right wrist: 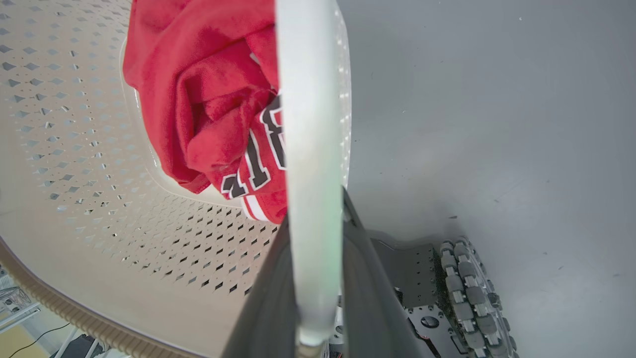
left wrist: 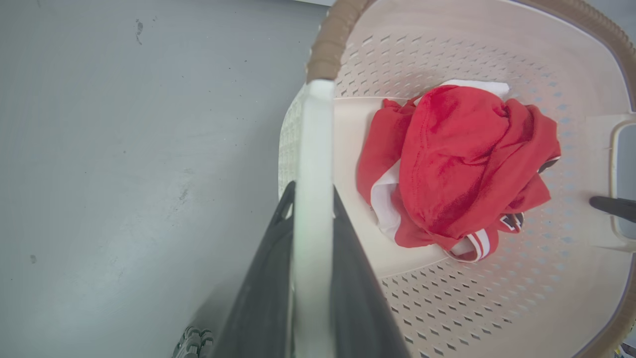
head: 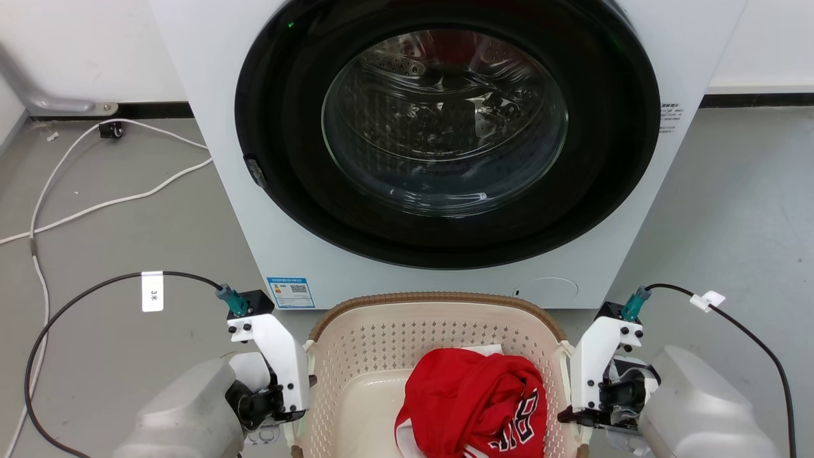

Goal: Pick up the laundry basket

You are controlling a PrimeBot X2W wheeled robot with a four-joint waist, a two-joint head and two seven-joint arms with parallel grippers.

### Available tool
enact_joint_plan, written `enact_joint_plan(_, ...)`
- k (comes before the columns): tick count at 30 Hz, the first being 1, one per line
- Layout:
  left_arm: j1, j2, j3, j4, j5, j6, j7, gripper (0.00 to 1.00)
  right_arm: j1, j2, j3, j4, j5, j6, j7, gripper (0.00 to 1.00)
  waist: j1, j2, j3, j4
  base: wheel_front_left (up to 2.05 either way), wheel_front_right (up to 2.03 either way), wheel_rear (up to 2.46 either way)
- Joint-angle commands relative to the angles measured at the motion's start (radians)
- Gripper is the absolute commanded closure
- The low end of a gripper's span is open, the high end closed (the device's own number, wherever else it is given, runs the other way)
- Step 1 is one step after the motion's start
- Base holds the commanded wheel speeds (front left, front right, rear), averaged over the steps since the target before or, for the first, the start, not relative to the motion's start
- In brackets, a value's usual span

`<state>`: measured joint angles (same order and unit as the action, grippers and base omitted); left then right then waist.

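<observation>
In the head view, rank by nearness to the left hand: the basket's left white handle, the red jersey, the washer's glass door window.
1. White side handle of the cream perforated laundry basket: clamped in the left hand, on the basket's left.
2. Crumpled red jersey: inside the basket, right of centre.
3. Round glass door window: on the white washer, behind the basket.

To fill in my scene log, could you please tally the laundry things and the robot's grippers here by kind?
Washing machine: 1
Laundry basket: 1
Red garment: 1
Grippers (left gripper, right gripper): 2
Total: 5
</observation>
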<state>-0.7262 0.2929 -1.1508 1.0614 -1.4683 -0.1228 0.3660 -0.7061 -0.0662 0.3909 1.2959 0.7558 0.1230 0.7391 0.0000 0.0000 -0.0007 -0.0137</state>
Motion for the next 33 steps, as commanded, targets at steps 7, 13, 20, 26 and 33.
enact_joint_plan(7,0.004,-0.030,-0.004,-0.014,-0.012,-0.014,-0.001,1.00,-0.005,0.029,0.001,-0.013,0.022,0.014,-0.002,1.00,0.0000,0.0000,0.001,-0.001,0.00,0.00,0.00)
enact_joint_plan(13,0.005,-0.032,-0.006,-0.015,-0.014,-0.014,-0.004,1.00,-0.006,0.030,0.006,-0.013,0.029,0.014,-0.003,1.00,0.0000,0.0000,0.001,-0.003,0.00,0.00,0.00)
enact_joint_plan(20,0.009,-0.035,-0.008,-0.017,-0.018,-0.014,-0.007,1.00,-0.003,0.030,0.007,-0.013,0.031,0.014,-0.005,1.00,0.0000,0.0000,0.000,-0.005,0.00,0.00,0.00)
enact_joint_plan(26,0.013,-0.037,-0.009,-0.016,-0.021,-0.014,-0.008,1.00,-0.001,0.030,0.005,-0.013,0.028,0.014,-0.005,1.00,0.0000,0.0000,-0.002,-0.006,0.00,0.00,0.00)
enact_joint_plan(33,0.014,-0.039,-0.011,-0.019,-0.022,-0.014,-0.011,1.00,0.001,0.030,0.003,-0.013,0.024,0.014,-0.007,1.00,0.0000,0.0000,-0.002,-0.005,0.00,0.00,0.00)
